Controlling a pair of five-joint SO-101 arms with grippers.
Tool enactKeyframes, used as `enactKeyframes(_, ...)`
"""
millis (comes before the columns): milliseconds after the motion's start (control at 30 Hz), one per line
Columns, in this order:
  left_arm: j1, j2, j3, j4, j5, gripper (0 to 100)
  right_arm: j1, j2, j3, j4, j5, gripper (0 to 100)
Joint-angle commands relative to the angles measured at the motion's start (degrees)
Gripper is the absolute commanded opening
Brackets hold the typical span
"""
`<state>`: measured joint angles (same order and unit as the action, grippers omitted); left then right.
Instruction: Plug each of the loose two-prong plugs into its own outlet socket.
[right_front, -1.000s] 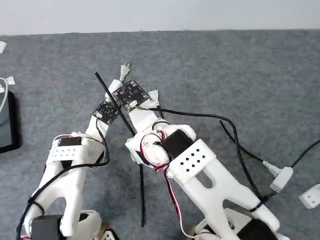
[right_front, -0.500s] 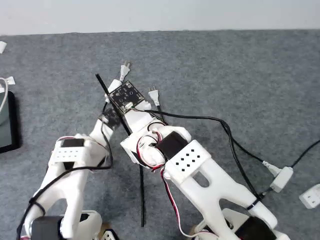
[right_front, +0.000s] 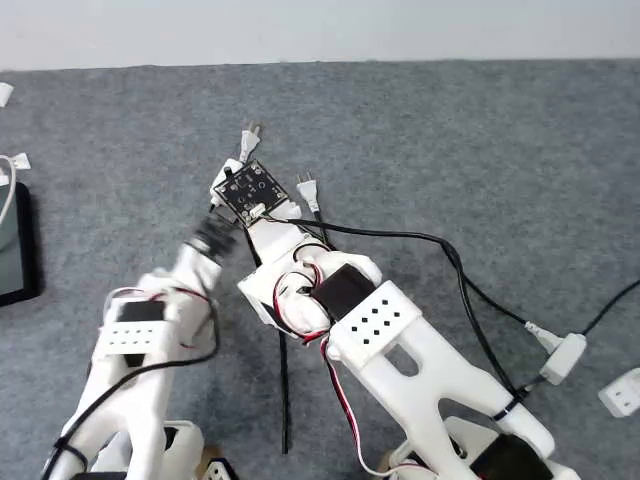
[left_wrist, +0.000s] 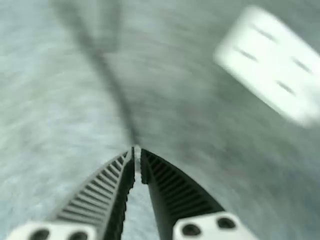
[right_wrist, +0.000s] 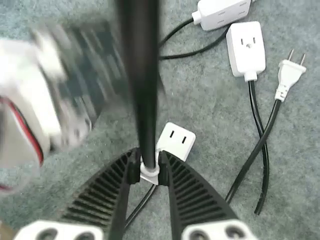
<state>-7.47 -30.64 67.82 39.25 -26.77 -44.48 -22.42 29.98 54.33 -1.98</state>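
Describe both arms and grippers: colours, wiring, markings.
Left arm and right arm: white plastic, black motors, black and red wires; the right has a plate with rows of holes. Left gripper and right gripper: dark, ribbed, tapering fingers on white bases.

Soft, even light falls on the grey table (right_front: 480, 140), and the arms cast only faint shadows. The left arm (right_front: 150, 320) looks smeared. Past the fingers of the left gripper (left_wrist: 136, 150) everything is streaky, and the white socket block (left_wrist: 270, 65) is fuzzy. The black cord (right_wrist: 142, 75) held between the fingers of the right gripper (right_wrist: 148, 156) is a thick fuzzy stripe. The socket (right_wrist: 246, 47) far beyond those fingertips is clear.
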Motion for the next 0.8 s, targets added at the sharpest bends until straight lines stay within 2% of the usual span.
enactKeyframes(0, -3.16, -0.7, -0.48, -6.77, 12.04, 1, 2.51, 1.45, 0.79, -4.88, 0.0, 0.8)
enactKeyframes(300, -3.43, -0.7, -0.48, -6.86, 10.99, 2, 5.14, 11.47, 1.05, -15.25, 5.36, 0.8)
enactKeyframes(767, -3.43, -0.7, -0.4, -6.77, 10.9, 2, 5.23, 12.79, 2.37, -17.19, 6.07, 0.8)
